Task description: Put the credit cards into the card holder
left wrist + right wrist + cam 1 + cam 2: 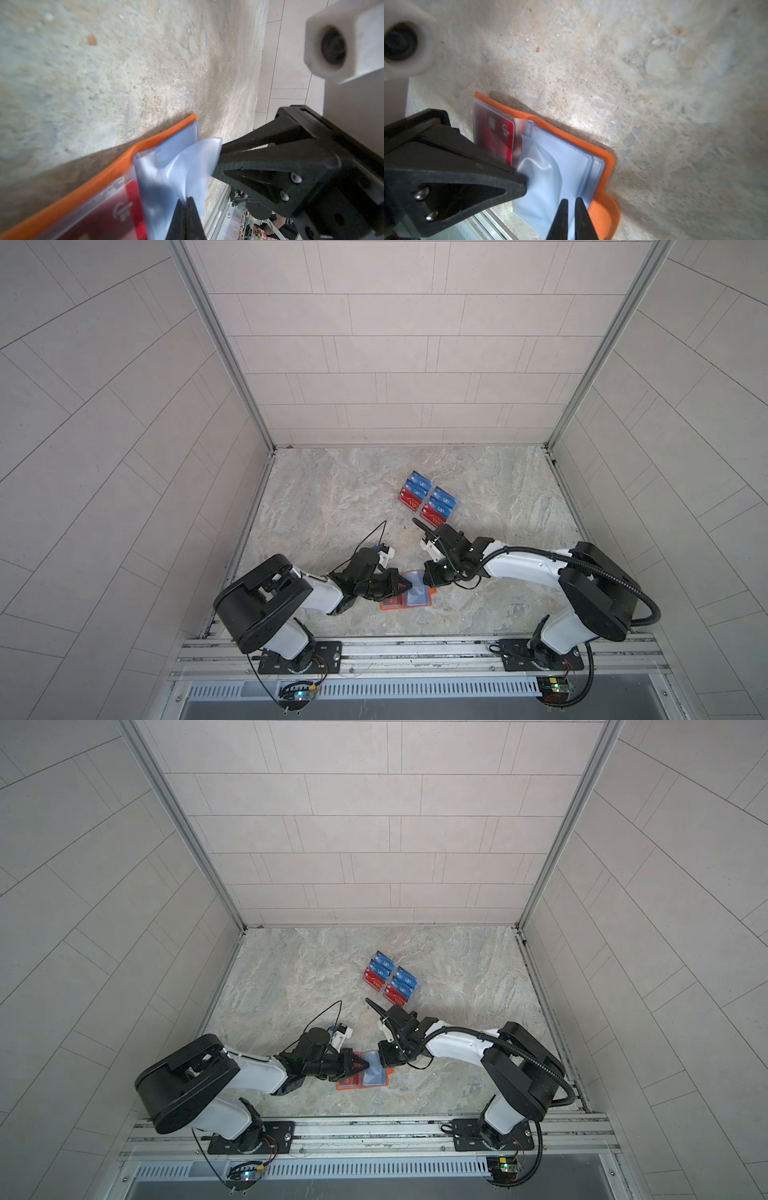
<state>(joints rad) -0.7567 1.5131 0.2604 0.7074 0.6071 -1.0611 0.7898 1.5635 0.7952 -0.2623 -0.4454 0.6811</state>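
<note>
**A:** What do your jaws have?

**B:** My left gripper (185, 202) is pressed together on a clear sleeve (542, 172). My right gripper (571, 202) is over that film, with barely a slit between its jaws.

**A:** And the holder?

**B:** The card holder (405, 607) lies open, low in the middle of both top views. One red card (508, 135) sits in a sleeve on its left half, so I judge one card done.

**A:** The rest?

**B:** The other credit cards (428, 499), blue and red, stand tiered in the acrylic stand (456, 509), above centre. Most of the job is left.

**A:** Materials?

**B:** The sleeves are floppy, glossy film that buckles. The cover is smooth orange with rounded corners. The cards look thin and stiff, and the tabletop (332, 510) is mottled stone.
</note>
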